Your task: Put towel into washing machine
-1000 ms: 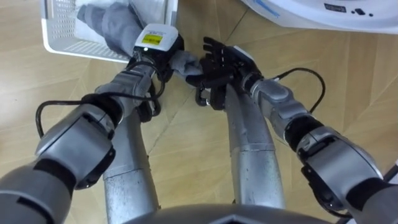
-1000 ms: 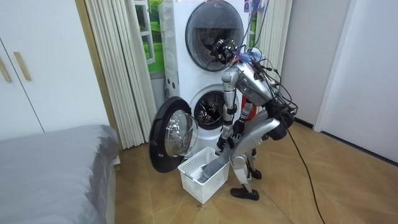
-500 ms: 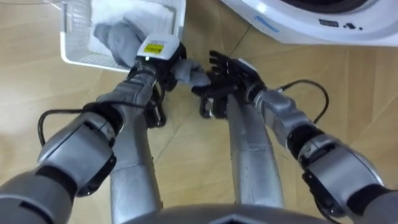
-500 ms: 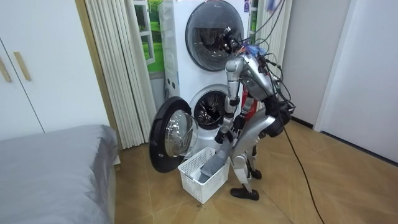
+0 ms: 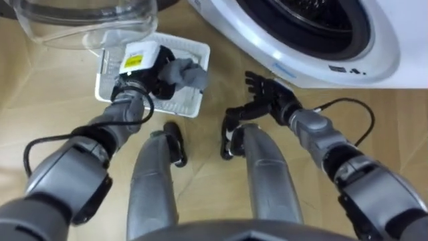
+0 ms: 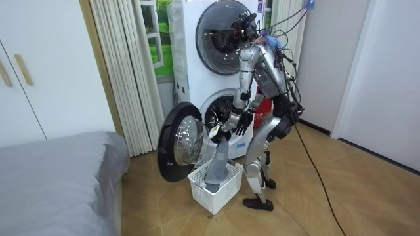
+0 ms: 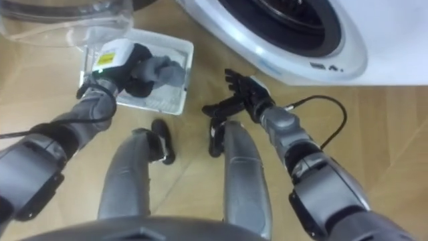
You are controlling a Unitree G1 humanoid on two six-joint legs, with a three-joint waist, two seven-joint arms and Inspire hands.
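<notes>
A grey towel (image 5: 186,73) is bunched in my left hand (image 5: 142,65), whose fingers are curled round it above the white laundry basket (image 5: 194,48). In the room view the towel (image 6: 217,159) hangs from hand height down into the basket (image 6: 214,191). My right hand (image 5: 266,98) hovers a little to the right of the towel with its fingers spread, holding nothing. The lower washing machine's round opening (image 5: 309,21) lies just ahead at the upper right, its door (image 6: 178,141) swung wide open.
The door's clear glass bowl (image 5: 85,16) is at the upper left, beside the basket. A second machine (image 6: 223,29) is stacked above. A bed (image 6: 59,177) and curtains (image 6: 125,72) stand on the room view's left. Wooden floor surrounds the basket.
I have straightened up from a deep bend. My left hand rose with the towel, drawing it up out of the basket. My right hand moved up and away from the towel, still open.
</notes>
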